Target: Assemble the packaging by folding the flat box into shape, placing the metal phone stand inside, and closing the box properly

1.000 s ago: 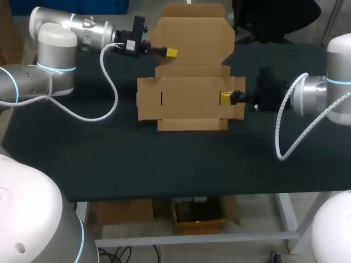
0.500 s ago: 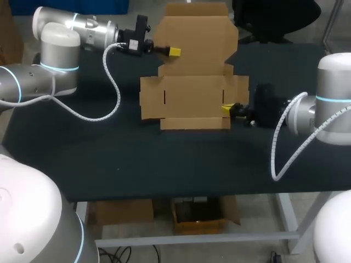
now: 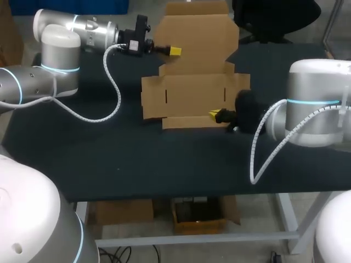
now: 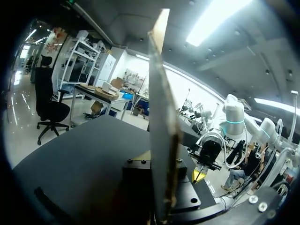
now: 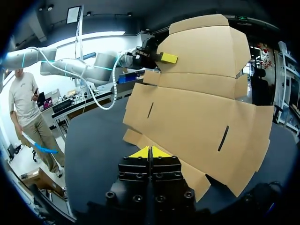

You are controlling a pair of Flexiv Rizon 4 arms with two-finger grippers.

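Folding is barely begun: the box (image 3: 192, 96) is held up unfolded near the tabletop's (image 3: 137, 153) far edge, the left claw (image 3: 173, 52) clamped on its rear panel, the right claw (image 3: 215, 115) closed and empty at its near flap.

No legible print anywhere – the box (image 3: 192, 96) (plain brown) bears none.

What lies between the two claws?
Only the flat cardboard box: its middle panel fills the stretch from the left claw at its far flap to the right claw at its near flap, as the head view shows.
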